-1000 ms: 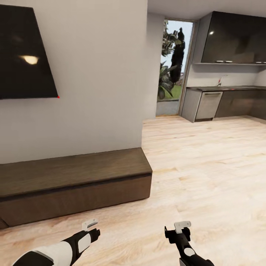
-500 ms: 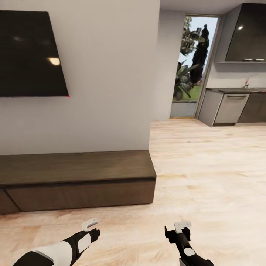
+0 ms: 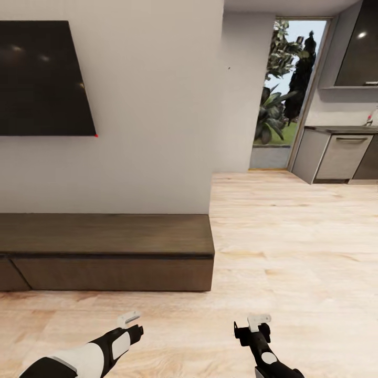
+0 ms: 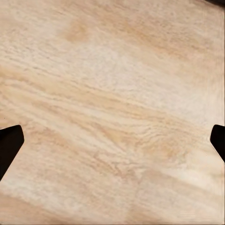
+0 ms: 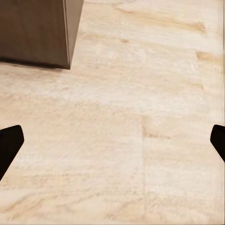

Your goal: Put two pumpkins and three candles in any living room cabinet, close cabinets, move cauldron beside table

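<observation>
Cabinet (image 3: 105, 252): long, low, dark-brown wood, drawer fronts flush.

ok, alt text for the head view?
A long, low dark-brown cabinet stands shut against a white wall under a black wall screen. Both claws, left and right, hang empty over the pale wood floor; a kitchen lies beyond.

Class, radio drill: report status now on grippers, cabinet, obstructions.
Left gripper open, empty; right gripper open, empty. Cabinet ahead, drawer fronts closed. Bare wood floor between, nothing blocking.
</observation>
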